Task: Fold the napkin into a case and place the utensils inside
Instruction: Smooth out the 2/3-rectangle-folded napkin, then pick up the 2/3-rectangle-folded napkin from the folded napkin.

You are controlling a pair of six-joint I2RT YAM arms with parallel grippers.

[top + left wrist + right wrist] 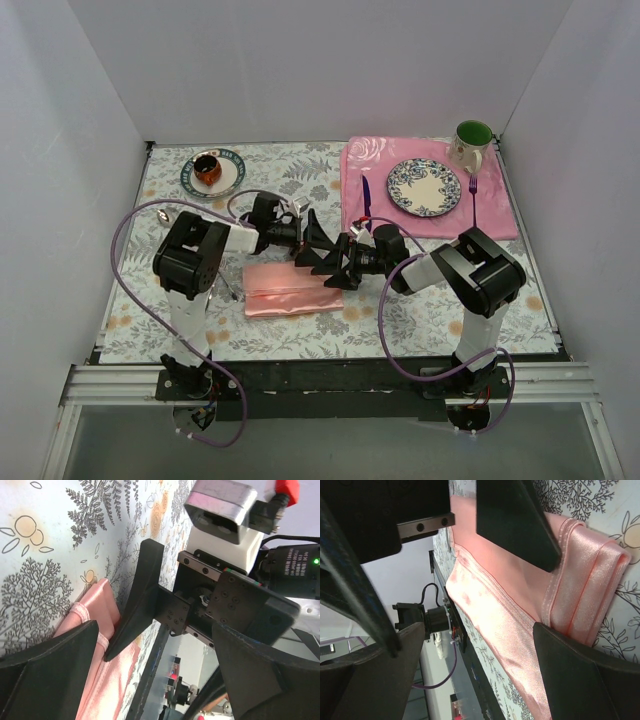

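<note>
I'm mid-fold: the napkin [290, 292] lies doubled on the counter [425, 310], the left end effector [318, 248] and right end effector [338, 265] hang open and empty over its right end, so next I need a clean pinch on a layered edge.

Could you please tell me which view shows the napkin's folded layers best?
Right wrist: the napkin fills it, stacked folds clear. Top external shows only its oblong outline and a lengthwise fold line; left wrist, one end.

Bright even light, soft shadows, blurred close-ups
</note>
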